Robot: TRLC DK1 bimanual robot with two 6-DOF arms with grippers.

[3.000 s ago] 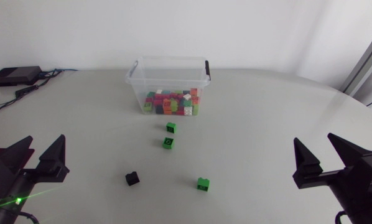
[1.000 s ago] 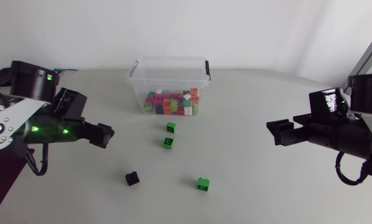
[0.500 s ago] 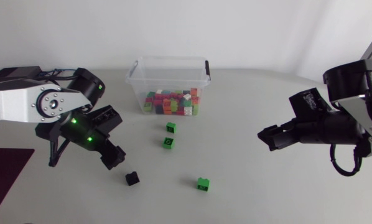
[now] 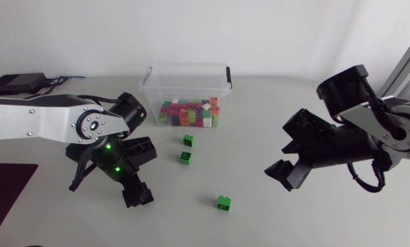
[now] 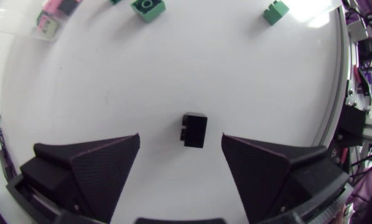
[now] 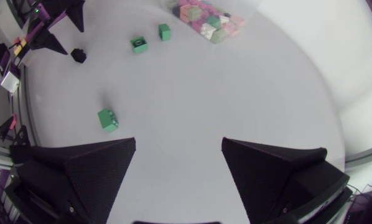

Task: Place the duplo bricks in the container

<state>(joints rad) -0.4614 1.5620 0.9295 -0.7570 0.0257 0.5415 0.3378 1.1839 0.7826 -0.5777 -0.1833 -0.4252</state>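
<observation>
Pale table [image 4: 273, 110]. At its far middle, clear plastic container [image 4: 186, 82], partly filled with coloured duplo bricks [image 4: 188, 113]. Left gripper [image 5: 181, 137] low over the table, jaws wide, black duplo brick [image 5: 194, 129] lying between the fingers, touching neither. Right gripper [image 6: 179, 140] above bare table, jaws wide. Loose green duplo bricks: two [image 4: 188, 140] [image 4: 185, 157] just in front of the container, one [image 4: 224, 202] well apart, nearer the front.

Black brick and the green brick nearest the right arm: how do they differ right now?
The black brick is black, the green brick green. The black brick lies between the left hand's open fingers, untouched; the green brick lies free, ahead of the right hand. Both lie on the table, outside the container.
</observation>
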